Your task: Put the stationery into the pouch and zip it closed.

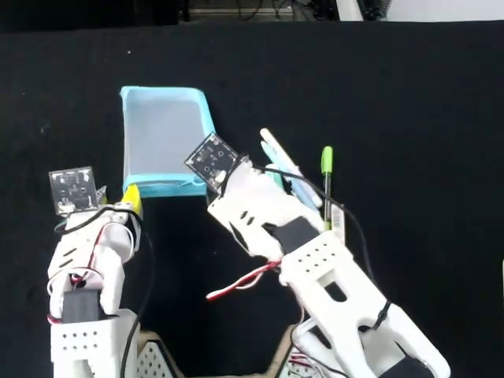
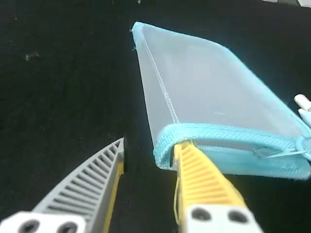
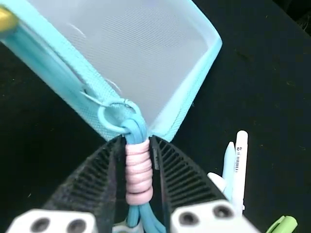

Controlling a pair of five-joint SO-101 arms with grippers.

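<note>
High view: the pale mesh pouch [image 1: 161, 134] has its near, zipped edge held up off the black surface [image 1: 409, 102]. The pens [image 1: 283, 169] lie loose just beside it, not yet inside. The left end effector [image 1: 118, 201] sits at the near left corner and the right end effector [image 1: 211, 183] at the near right. Left wrist view: the jaws stand apart, with the yellow finger [image 2: 199, 179] touching the pouch's corner seam. Right wrist view: the jaws are clamped on the pink zip pull [image 3: 137, 167]. The pull should probably run straight along the zip while the left braces that corner.
</note>
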